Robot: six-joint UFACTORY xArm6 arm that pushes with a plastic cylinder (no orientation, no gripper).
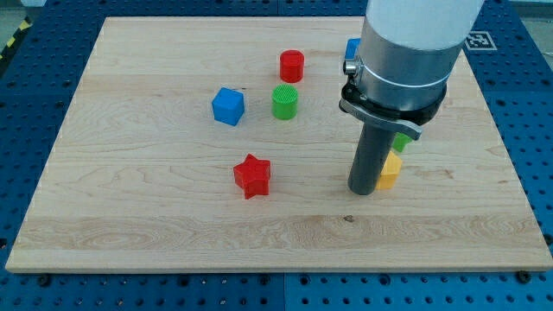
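Observation:
My tip [363,190] rests on the wooden board [155,233] at the view's right of centre, touching or almost touching a yellow block [390,170] just to its right. Above the yellow block a green block [403,141] peeks out, mostly hidden by the arm. A blue block [352,47] shows partly behind the arm near the view's top. To the tip's left lies a red star [252,176]. Farther up-left stand a green cylinder [284,101], a red cylinder [292,66] and a blue cube [228,106].
The board lies on a blue perforated table [518,52]. The arm's wide grey body [410,43] covers the board's upper right part. A black-and-white marker [480,40] sits at the view's top right.

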